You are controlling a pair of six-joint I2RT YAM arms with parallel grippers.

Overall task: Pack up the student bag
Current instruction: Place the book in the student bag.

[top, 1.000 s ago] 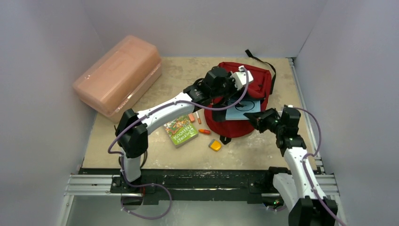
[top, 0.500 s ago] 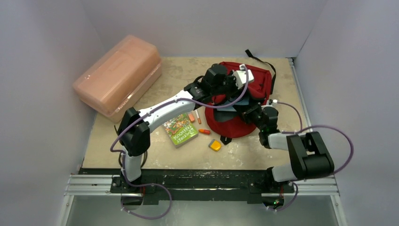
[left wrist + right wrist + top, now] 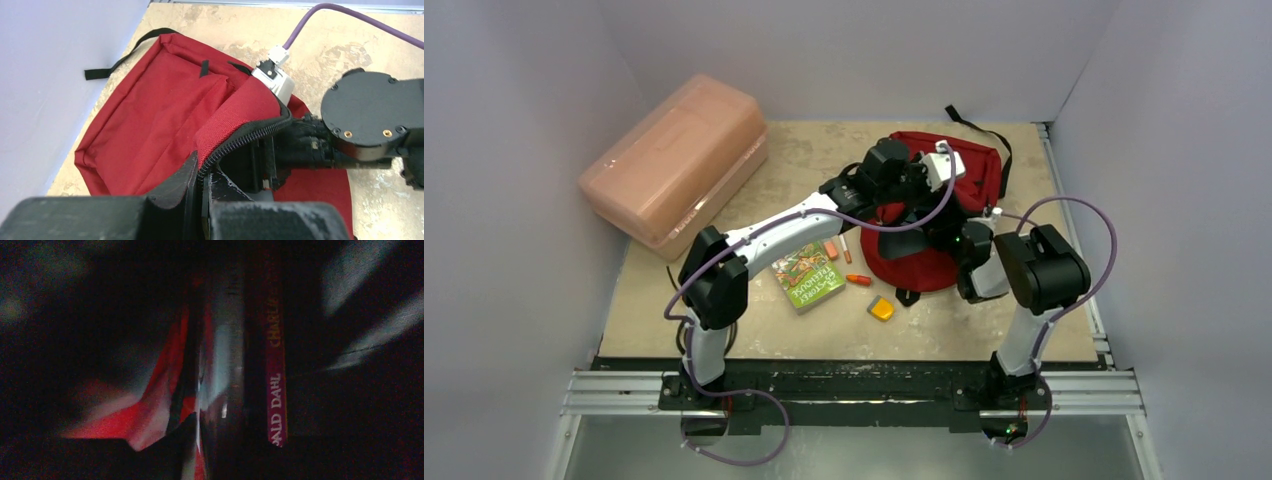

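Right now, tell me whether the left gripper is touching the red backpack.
Touching: the left wrist view shows the left gripper pinching the red backpack by its zippered edge.

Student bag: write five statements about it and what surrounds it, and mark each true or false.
1. The left gripper is shut on the zippered edge of the student bag. True.
2. The right arm hangs over the pink box. False: its front end reaches into the bag's opening.
3. A green book lies on the table beside the bag. True.
4. The pink box is packed inside the bag. False: it stands at the table's far left, apart from the bag.
5. The right wrist view shows a book spine with the name Dahl. True.
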